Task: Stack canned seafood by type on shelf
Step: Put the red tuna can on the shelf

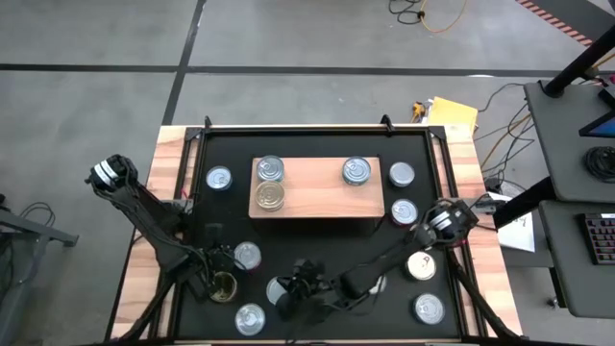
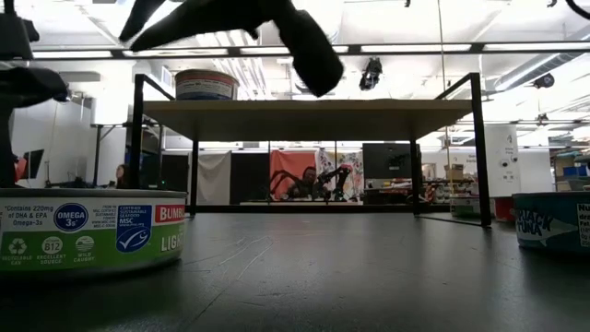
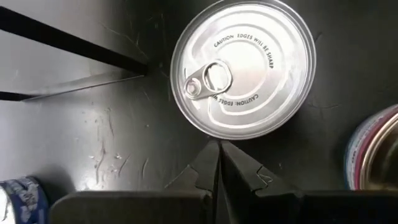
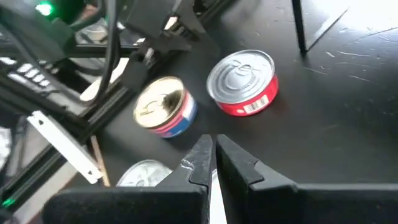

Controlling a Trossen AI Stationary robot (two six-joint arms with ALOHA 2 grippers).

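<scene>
Left gripper (image 3: pixel 219 163) closed, empty, beside silver can (image 3: pixel 242 67): open wide, centre over lid. Right gripper (image 4: pixel 211 163) nearly closed, empty.

Robotics lab — concrete floor (image 1: pixel 288 38), other robot arms (image 2: pixel 313 182) behind.

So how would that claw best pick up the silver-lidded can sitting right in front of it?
Probably from straight above, with one finger on each side of the round wall. The silver-lidded can sits upright and flat on the black mat, with bare mat around it. The left gripper is shut, so it would have to open wider than the lid first.
</scene>
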